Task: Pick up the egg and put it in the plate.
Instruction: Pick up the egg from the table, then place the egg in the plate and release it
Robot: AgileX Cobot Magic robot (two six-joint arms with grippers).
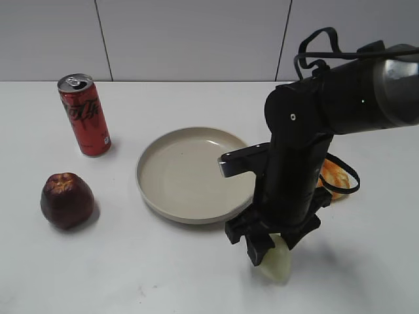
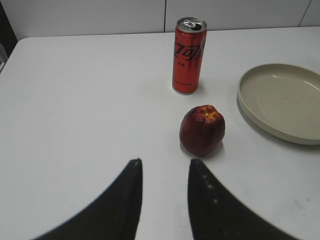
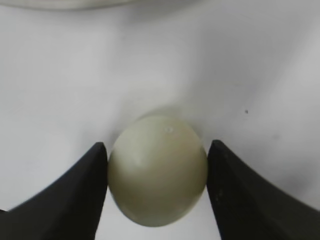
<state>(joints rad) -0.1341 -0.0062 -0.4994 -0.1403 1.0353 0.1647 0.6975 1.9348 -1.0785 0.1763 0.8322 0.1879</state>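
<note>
The pale cream egg (image 1: 279,266) lies on the white table just in front of and to the right of the beige plate (image 1: 183,173). My right gripper (image 1: 272,252) points down over it. In the right wrist view both black fingers press against the egg's (image 3: 157,170) sides, so the gripper (image 3: 157,172) is shut on it at table level. The plate is bare and also shows in the left wrist view (image 2: 280,97). My left gripper (image 2: 165,167) is open and empty over the table, short of the apple; it is out of the exterior view.
A dark red apple (image 1: 67,199) (image 2: 202,130) sits left of the plate. A red soda can (image 1: 85,114) (image 2: 188,55) stands behind it. An orange-and-white striped lump (image 1: 335,178) lies right of the plate, partly hidden by my right arm.
</note>
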